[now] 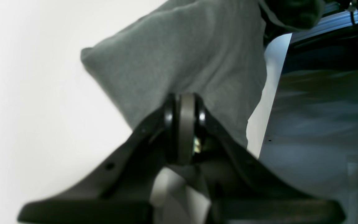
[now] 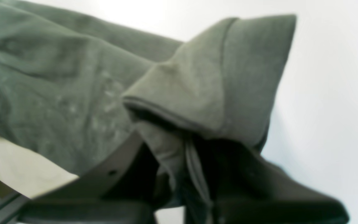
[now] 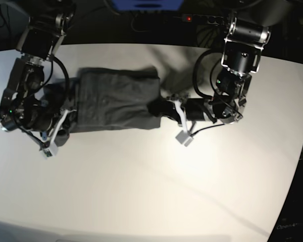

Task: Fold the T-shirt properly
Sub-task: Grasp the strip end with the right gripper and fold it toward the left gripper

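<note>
The white table (image 3: 156,191) took up most of the base view, and the T-shirt (image 3: 116,101) lay as a partly folded dark band toward its 11 o'clock side, well clear of the bare surface from 3 through 7 o'clock.

The main risk, as I judged it, was uneven pulling. Each arm gripped one end of the band, so if one moved faster the cloth could stretch, twist or slip out, and the fold would come undone. In the left wrist view the table's edge ran close beside the cloth, so a drift that way might have dragged fabric over the side.

The right gripper (image 3: 58,132), at the 9 o'clock end, had its fingers clamped on a bunched sleeve or corner, seen thickly gathered in its wrist view. The left gripper (image 3: 161,107), at the 3 o'clock end, was pinched tight on the cloth's edge.
</note>
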{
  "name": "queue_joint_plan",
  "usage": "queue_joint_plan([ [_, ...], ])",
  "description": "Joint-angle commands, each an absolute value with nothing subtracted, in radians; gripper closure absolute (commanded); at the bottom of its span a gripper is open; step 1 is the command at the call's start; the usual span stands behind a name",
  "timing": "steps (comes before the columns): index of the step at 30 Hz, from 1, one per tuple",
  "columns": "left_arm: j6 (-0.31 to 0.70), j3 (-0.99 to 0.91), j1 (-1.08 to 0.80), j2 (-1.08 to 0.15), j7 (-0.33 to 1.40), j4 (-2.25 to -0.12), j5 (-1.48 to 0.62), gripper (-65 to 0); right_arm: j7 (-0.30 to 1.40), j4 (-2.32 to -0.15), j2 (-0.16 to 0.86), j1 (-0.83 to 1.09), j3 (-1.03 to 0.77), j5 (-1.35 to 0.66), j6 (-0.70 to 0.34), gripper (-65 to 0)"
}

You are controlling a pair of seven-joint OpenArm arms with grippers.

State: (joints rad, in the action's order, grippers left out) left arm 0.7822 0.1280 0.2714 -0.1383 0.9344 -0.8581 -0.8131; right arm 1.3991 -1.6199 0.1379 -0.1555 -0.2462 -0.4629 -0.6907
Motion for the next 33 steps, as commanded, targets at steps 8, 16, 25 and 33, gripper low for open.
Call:
queue_joint_plan([
  [8, 0.698, 0.125, 0.272, -0.174, 0.964, -0.835, -0.723, -2.5, 1.396, -1.641, 0.117, -0.214, -0.110, -0.481, -0.698, -0.3],
  [16, 0.698, 0.125, 0.268, -0.174, 0.964, -0.835, -0.725, -2.5, 1.396, -1.641, 0.071, -0.213, -0.021, -0.483, -0.698, -0.3],
  [25, 0.698, 0.124, 0.271, -0.174, 0.966, -0.837, -0.725, -2.5, 1.396, -1.641, 0.025, -0.205, -0.019, -0.484, -0.698, -0.3],
  [33, 0.698, 0.119, 0.266, -0.174, 0.993, -0.940, -0.727, -2.5, 1.396, -1.641, 0.025, -0.203, -0.019, -0.484, -0.698, -0.3],
])
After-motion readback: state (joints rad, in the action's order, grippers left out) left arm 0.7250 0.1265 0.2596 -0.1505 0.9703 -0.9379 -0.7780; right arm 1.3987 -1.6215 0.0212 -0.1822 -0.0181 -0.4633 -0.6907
